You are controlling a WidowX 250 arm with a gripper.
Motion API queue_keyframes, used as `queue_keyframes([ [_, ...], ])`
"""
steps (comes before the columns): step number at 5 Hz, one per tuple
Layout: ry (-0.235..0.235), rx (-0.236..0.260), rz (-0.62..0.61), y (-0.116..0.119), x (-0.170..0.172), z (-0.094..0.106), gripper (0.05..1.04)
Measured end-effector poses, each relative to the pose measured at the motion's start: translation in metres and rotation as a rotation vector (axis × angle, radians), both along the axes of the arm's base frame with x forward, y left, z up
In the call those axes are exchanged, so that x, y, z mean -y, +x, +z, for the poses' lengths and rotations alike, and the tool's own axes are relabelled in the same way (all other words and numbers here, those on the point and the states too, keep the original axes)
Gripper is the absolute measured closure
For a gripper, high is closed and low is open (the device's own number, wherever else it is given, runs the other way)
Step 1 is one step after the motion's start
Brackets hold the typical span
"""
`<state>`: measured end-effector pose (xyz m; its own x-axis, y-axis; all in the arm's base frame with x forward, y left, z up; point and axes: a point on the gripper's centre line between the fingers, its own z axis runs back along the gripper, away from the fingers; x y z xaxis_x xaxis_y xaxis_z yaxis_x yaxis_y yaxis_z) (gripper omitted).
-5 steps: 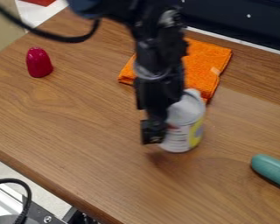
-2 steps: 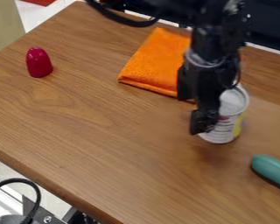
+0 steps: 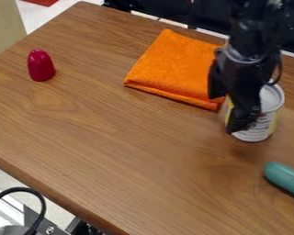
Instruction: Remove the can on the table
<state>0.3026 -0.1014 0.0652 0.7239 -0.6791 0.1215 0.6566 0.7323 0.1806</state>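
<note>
A can is pinched by its side in the black gripper, roughly upright, just to the right of the near corner of a folded orange cloth, the landmark here. A shadow is cast on the wooden table below the can, so it is judged to be held a little above the surface. The side grip was probably chosen to keep the can steady for removal, and the upright hold to let it be set down on its base. The can should be taken clear of the table's edge before release; if the grip slips, it could be tipped or dropped.

To the left of the cloth, a dark pink rounded object is stood on end. Nearer the viewer and to the right of the cloth, a teal object is laid down.

A white and yellow label is worn by the can; its print is too small to be read.
</note>
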Motion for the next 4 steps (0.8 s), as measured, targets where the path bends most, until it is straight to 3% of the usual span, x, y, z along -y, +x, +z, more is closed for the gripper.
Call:
queue_keyframes([
  [1,-0.057,-0.002,0.021,0.005,0.004,0.006,0.085],
  [2,-0.080,-0.007,0.029,0.008,0.003,0.010,0.085],
  [3,-0.066,0.043,0.055,0.006,-0.014,0.026,0.085],
  [4,0.012,0.047,0.139,0.000,-0.053,0.028,0.085],
])
